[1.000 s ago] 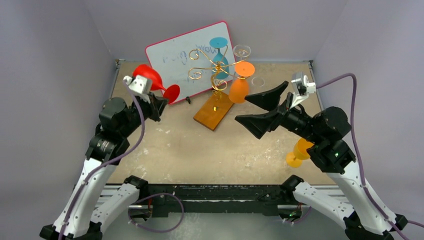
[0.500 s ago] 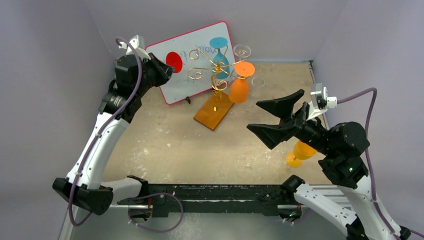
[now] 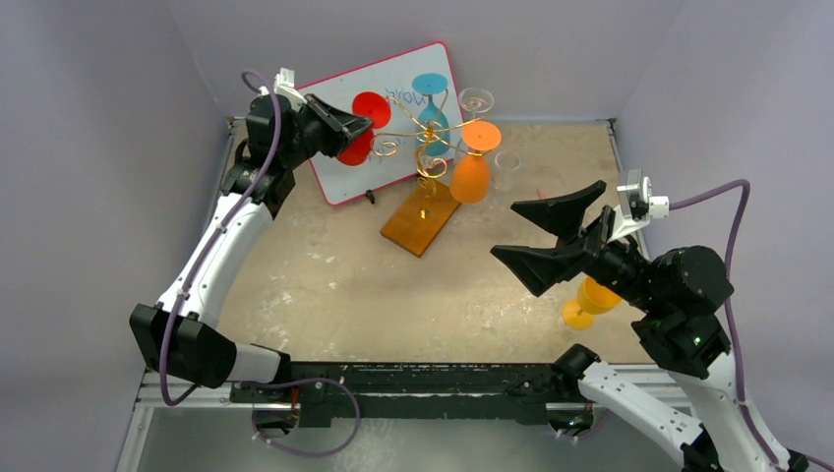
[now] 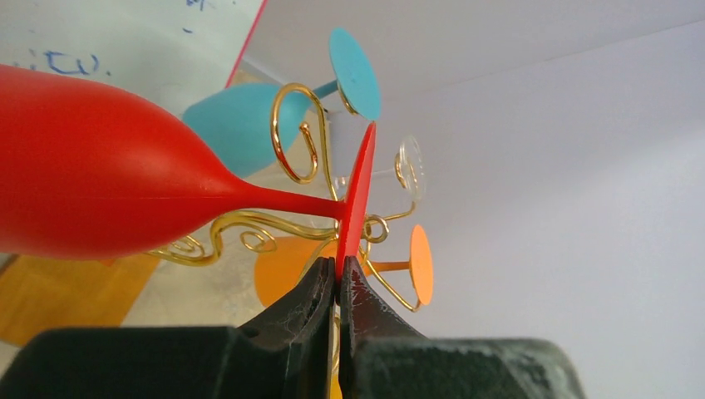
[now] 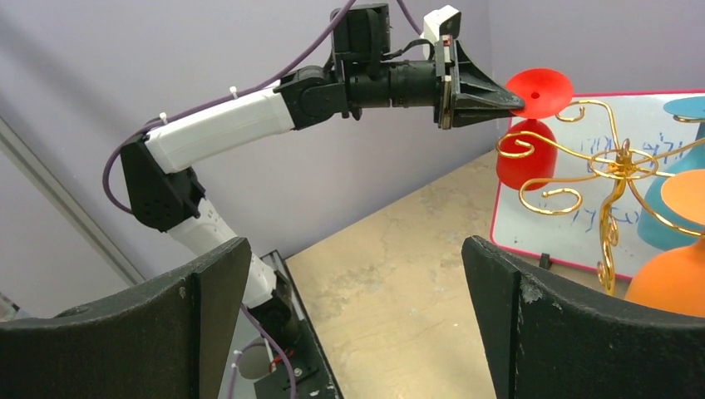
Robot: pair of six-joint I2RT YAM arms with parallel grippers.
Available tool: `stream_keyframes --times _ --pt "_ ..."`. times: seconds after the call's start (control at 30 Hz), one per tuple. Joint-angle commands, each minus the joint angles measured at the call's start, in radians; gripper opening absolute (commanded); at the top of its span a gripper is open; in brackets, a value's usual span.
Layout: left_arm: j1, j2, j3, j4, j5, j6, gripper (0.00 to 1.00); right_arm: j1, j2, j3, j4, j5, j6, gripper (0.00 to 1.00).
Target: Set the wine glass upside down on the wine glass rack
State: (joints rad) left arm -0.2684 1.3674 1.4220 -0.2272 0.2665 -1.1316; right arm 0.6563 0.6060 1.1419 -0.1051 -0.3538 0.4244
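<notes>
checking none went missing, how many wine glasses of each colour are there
red wine glass: 1
teal wine glass: 1
orange wine glass: 1
amber wine glass: 1
clear wine glass: 1, hard to make out
total: 5

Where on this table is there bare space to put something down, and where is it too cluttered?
Free: the broad bare tabletop from the rack's wooden base to the near edge. Crowded: the back, with the whiteboard, gold rack and hanging orange glass; another orange glass sits at right.
</notes>
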Motion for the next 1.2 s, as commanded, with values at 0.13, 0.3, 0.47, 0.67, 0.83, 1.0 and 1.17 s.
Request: stream_keyframes --times 0.13,0.3,0.47,0.67,0.83,1.0,1.17 --pt "0.005 -0.006 -0.017 0.154 0.082 -0.106 0.00 0.004 -0.001 0.007 0.017 0.026 -0.017 1.00" --pt "0.004 0.018 -0.020 0.200 0.110 -0.150 0.00 0.005 0.005 0.011 0.018 0.027 -0.010 1.00" --pt "0.004 0.048 -0.020 0.236 0.147 -0.190 0.00 0.003 0.006 0.012 0.023 0.036 -0.009 1.00" --pt "0.004 0.062 -0.012 0.246 0.156 -0.191 0.00 0.005 0.008 0.003 0.030 0.033 -0.003 1.00" --pt "0.004 0.079 -0.011 0.254 0.173 -0.188 0.00 0.004 0.005 -0.002 0.033 0.037 -0.002 1.00" --pt "0.004 0.090 -0.003 0.271 0.166 -0.191 0.00 0.004 0.000 -0.003 0.043 0.045 -0.001 1.00" --pt "0.001 0.109 0.019 0.277 0.171 -0.193 0.00 0.004 0.003 -0.006 0.046 0.045 0.000 1.00"
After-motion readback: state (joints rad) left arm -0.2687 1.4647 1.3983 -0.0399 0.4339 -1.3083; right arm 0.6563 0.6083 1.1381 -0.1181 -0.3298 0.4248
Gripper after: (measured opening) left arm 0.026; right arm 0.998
